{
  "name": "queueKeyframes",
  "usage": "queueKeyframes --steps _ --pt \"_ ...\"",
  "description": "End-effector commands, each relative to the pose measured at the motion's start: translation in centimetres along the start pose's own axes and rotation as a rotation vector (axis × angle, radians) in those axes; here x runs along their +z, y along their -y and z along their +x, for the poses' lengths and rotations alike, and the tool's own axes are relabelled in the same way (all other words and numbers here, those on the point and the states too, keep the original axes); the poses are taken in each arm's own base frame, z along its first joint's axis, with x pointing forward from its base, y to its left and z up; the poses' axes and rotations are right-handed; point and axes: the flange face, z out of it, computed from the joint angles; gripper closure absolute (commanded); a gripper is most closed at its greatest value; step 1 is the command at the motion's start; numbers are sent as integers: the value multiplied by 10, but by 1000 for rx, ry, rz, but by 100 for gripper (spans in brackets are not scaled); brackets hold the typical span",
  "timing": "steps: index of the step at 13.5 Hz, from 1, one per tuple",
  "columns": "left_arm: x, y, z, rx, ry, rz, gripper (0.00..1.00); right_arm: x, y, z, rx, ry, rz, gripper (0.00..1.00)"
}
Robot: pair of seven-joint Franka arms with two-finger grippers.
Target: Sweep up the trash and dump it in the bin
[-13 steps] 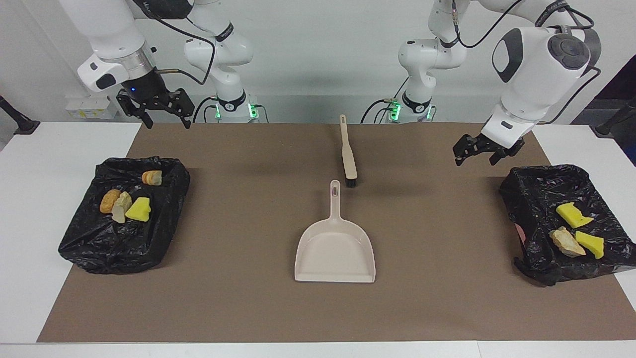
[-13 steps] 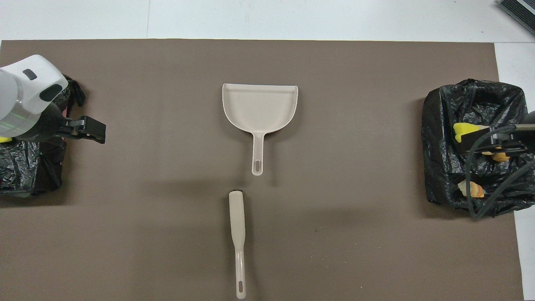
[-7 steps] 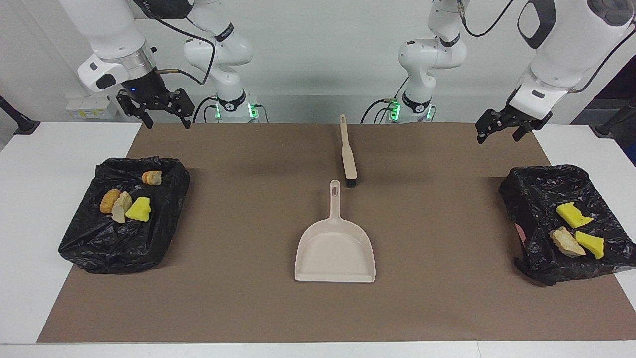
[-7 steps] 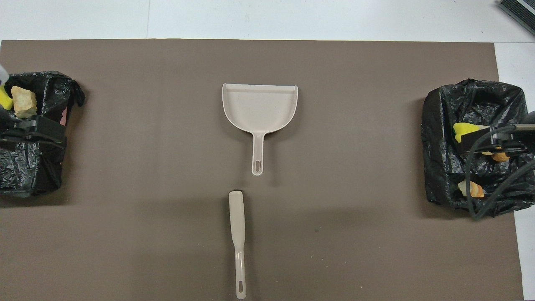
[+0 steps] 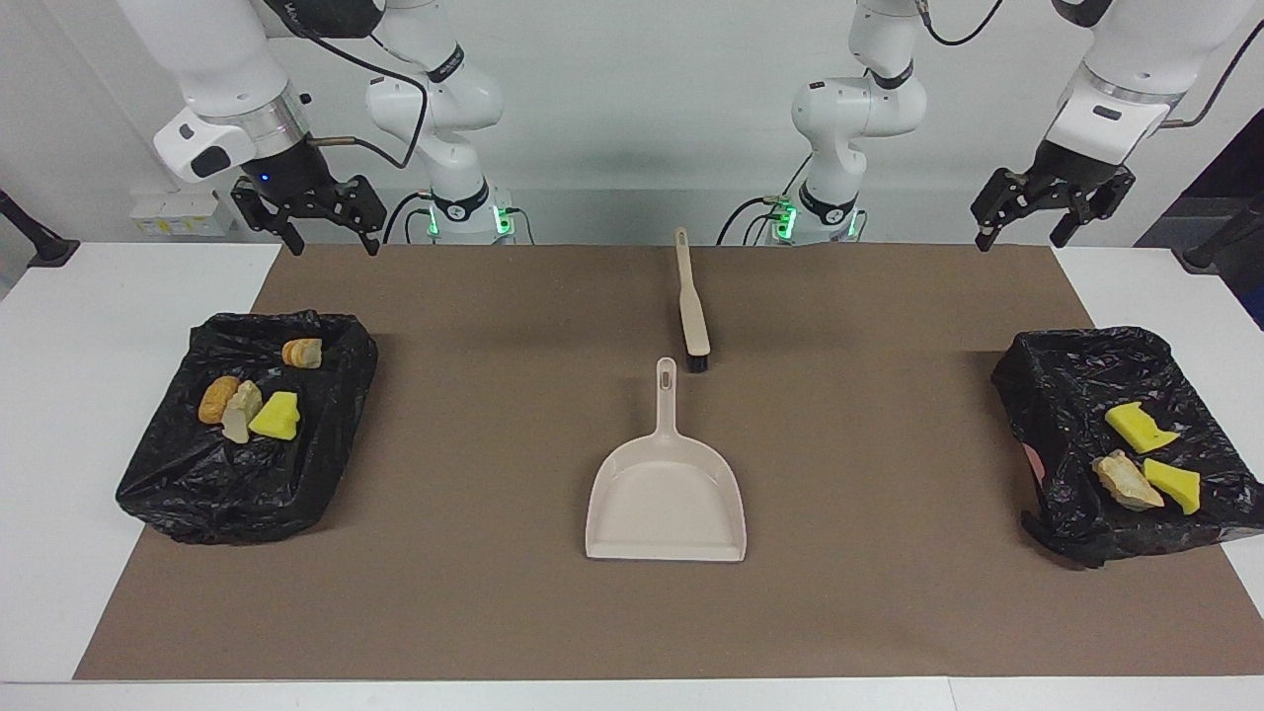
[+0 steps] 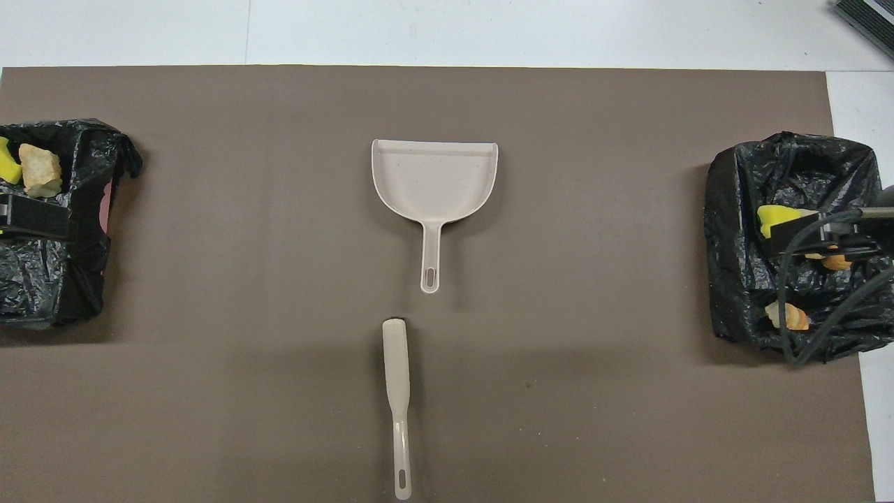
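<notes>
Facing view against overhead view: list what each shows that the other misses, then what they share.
Only the facing view shows much of both arms, the left gripper and right gripper raised and open, and all seven scraps: three in the bin at the left arm's end, four in the other bin.

Both views show the mat's edge farthest from the robots.

Both show the dustpan and the brush lying nearer the robots.

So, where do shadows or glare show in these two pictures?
Facing view: soft shadow bands on the brown mat near the brush, and glints on the black bin bags. Overhead view: the dustpan casts a faint shadow; no strong glare.
</notes>
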Motion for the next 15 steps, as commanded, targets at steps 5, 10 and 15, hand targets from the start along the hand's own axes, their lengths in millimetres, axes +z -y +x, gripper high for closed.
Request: queueKeyframes --steps 5,10,15 --pt "-9 5 -14 7 -6 -7 0 -3 -3 -3 -16 4 6 0" --pt "-10 2 -16 5 -15 -7 0 -3 -28 -1 31 0 -7 0" --pt "-10 1 -16 5 -18 -7 0 21 -59 8 -19 -75 -25 0"
